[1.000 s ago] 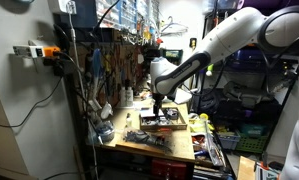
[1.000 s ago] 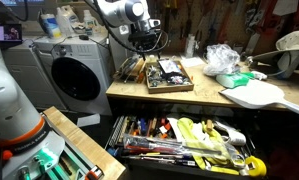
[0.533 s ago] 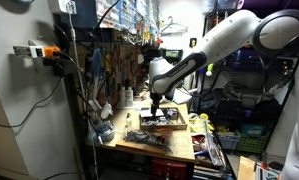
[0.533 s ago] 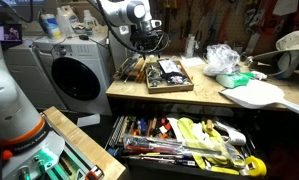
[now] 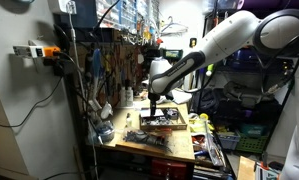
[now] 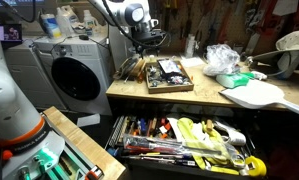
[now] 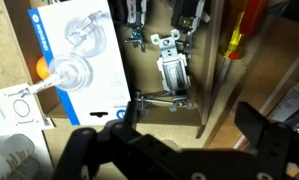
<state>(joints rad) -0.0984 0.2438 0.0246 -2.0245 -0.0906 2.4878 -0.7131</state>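
My gripper (image 7: 179, 150) is open and empty; its dark fingers (image 7: 89, 150) show at the bottom of the wrist view. It hangs over a wooden tray (image 7: 214, 80) of hardware on the workbench. In the tray lie a white and blue blister pack (image 7: 79, 60), a light switch (image 7: 172, 72) and a small metal bracket (image 7: 164, 100). A red and yellow screwdriver handle (image 7: 239, 35) lies just outside the tray wall. In both exterior views the gripper (image 5: 154, 100) (image 6: 147, 45) is above the tray's (image 5: 164, 122) (image 6: 169, 78) back edge, not touching anything.
A washing machine (image 6: 74, 70) stands beside the bench. An open drawer (image 6: 184, 140) full of tools juts out below. A plastic bag (image 6: 221, 58) and a white dustpan (image 6: 254, 95) lie on the bench. A tool wall (image 5: 109, 60) rises behind.
The arm has shifted slightly toward the back of the tray. The gripper stays open and empty.
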